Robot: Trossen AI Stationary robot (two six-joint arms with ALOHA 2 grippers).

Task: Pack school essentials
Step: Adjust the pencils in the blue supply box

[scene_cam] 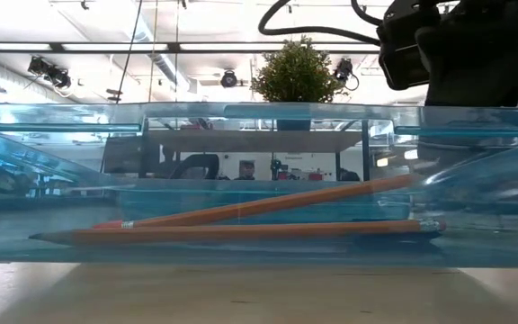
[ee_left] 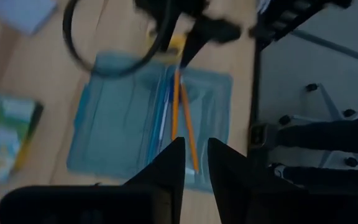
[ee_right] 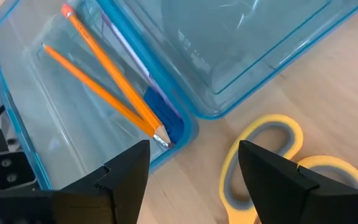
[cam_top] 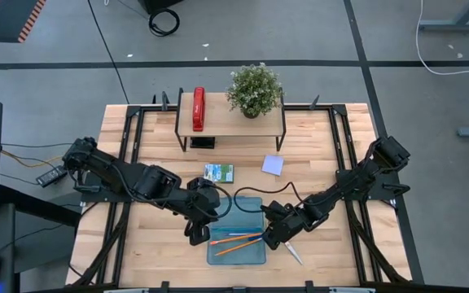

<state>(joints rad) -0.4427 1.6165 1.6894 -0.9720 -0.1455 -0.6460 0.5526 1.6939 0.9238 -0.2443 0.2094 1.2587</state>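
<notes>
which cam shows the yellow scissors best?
Right wrist view: the yellow-handled scissors show both handle loops on the wood beside the blue case. High view shows mostly the blades. Left wrist: only a yellow sliver. Low view: none.

Two orange pencils [cam_top: 236,240] crossed flat inside the open blue case [cam_top: 236,229], purple pen [ee_right: 143,74] alongside. Yellow-handled scissors [ee_right: 272,163] just beside the case. Green-blue packet [cam_top: 218,172] and lavender pad [cam_top: 273,165] lying behind the case.

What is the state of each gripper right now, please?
Left gripper: fingers nearly together, holding nothing, above the blue case.
Right gripper: open, empty, near the scissors.
</notes>
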